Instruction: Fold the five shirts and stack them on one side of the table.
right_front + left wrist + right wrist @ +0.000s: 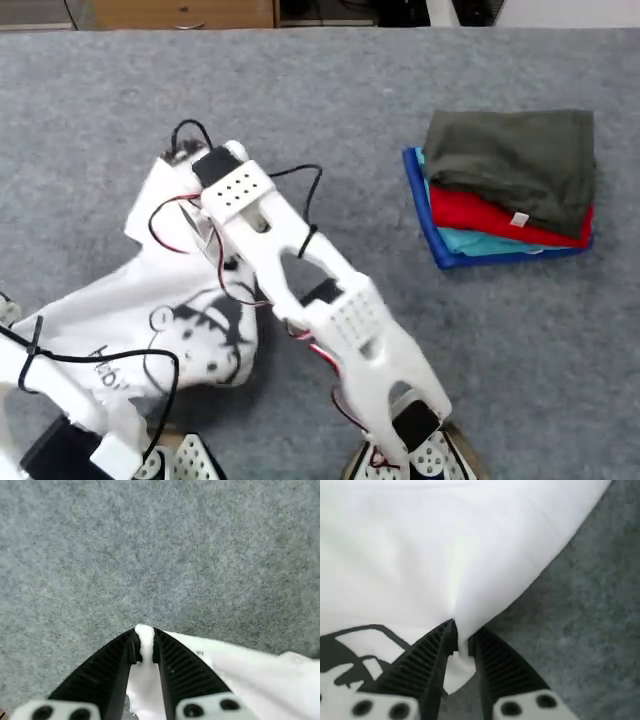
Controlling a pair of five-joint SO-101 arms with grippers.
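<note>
White shirt [110, 300] crumpled; slants diagonally (gripped)

A white shirt [110, 300] with a black print is laid rumpled and unfolded at the near left. At the right, four folded ones are stacked: an olive shirt [515, 160] on top, then a red shirt [470, 212], a turquoise shirt [480, 243] and a blue shirt [418, 195] lowest.

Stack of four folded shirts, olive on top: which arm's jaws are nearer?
Right. The right arm pinches the white printed shirt left of the folded shirt stack; the left arm pinches its other edge, farther away.
</note>
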